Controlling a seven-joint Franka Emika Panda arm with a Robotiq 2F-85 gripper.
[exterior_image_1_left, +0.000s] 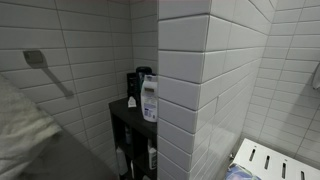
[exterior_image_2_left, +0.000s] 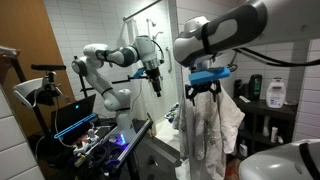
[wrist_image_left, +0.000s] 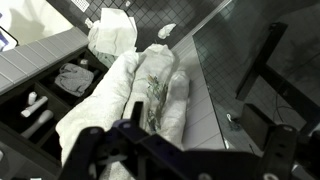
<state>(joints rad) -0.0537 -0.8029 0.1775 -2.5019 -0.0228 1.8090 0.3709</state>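
My gripper (exterior_image_2_left: 203, 94) hangs from the arm just above a white towel (exterior_image_2_left: 212, 130) that drapes down over a stand beside the shower. Its fingers look spread and hold nothing. In the wrist view the gripper (wrist_image_left: 195, 125) shows as dark finger shapes at the lower left and right. The towel (wrist_image_left: 140, 95), white with a faint pattern down its middle fold, lies below and to the left of the fingers. The fingers are near the towel; I cannot tell whether they touch it.
A tiled wall corner (exterior_image_1_left: 185, 90) fills the middle of an exterior view. Behind it a dark shelf (exterior_image_1_left: 125, 112) carries a white pump bottle (exterior_image_1_left: 149, 98) and a dark bottle (exterior_image_1_left: 134, 85). A second white robot arm (exterior_image_2_left: 110, 60) stands at the back. A white slatted bench (exterior_image_1_left: 270, 160) is low right.
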